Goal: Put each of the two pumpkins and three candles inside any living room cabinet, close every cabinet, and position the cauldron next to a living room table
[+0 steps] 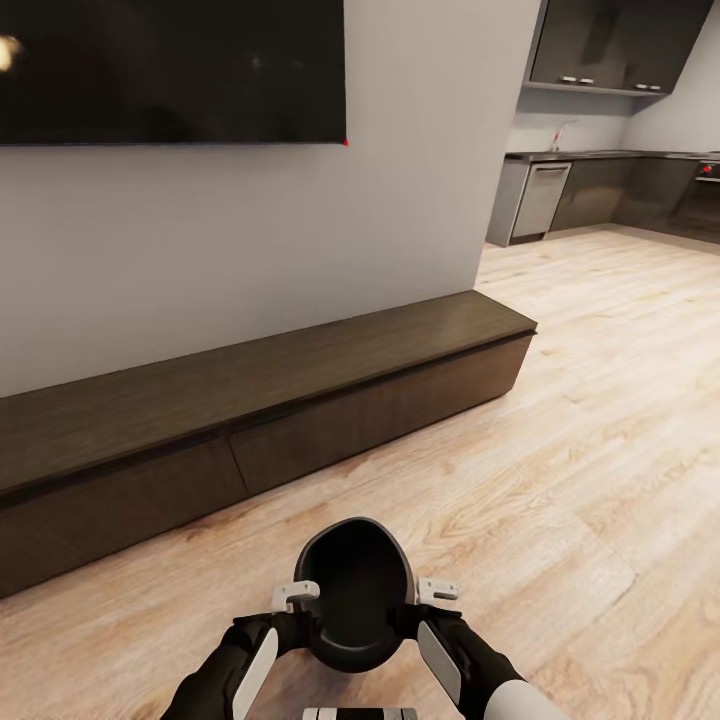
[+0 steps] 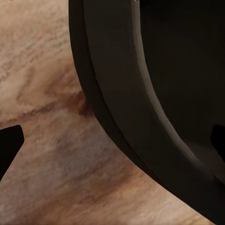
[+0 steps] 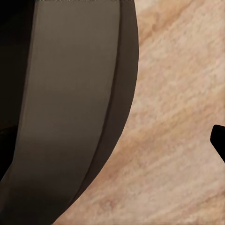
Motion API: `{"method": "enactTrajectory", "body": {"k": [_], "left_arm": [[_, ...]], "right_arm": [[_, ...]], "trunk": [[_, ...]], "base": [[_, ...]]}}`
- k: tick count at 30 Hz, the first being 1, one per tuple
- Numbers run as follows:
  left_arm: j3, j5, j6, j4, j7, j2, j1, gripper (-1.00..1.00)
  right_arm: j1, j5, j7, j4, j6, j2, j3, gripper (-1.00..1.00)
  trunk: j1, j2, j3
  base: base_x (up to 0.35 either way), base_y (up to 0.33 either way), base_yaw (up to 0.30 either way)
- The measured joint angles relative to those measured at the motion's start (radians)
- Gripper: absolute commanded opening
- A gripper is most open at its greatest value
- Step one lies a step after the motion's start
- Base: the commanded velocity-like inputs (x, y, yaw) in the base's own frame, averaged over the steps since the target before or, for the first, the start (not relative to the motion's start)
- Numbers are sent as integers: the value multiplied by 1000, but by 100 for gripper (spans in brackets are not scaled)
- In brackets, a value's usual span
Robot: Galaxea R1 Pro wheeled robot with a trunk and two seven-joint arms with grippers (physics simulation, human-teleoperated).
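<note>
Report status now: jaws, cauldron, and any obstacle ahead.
Left gripper and right gripper flank the cauldron, one per side; jaw state unclear. Cauldron off the floor, empty. Cabinet ahead-left, drawers shut.

Right wrist view. Your camera looked down past the dark curved wall of the cauldron (image 3: 70, 108), which took up the frame from 12 o'clock round through 9 to 7 o'clock, its rim band catching grey light. Pale wood-grain floor (image 3: 173, 140) lay from 1 to 6 o'clock. A black fingertip (image 3: 219, 140) of your right gripper showed at 3 o'clock, apart from the cauldron's wall.
</note>
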Motion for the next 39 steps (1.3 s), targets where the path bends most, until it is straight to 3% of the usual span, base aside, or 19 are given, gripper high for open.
{"method": "enactTrajectory", "body": {"k": [5,6,39], "left_arm": [[0,0,0,0,0,0,0,100],[0,0,0,0,0,0,0,-100],[1,-5,0,1,2,0,-1,-100]], "right_arm": [[0,0,0,0,0,0,1,100],[0,0,0,0,0,0,1,-100],[0,10,-1,-1,2,0,-2,-100]], "trunk": [[0,0,0],[0,0,0],[0,0,0]], "base": [[0,0,0],[0,0,0],[0,0,0]]}}
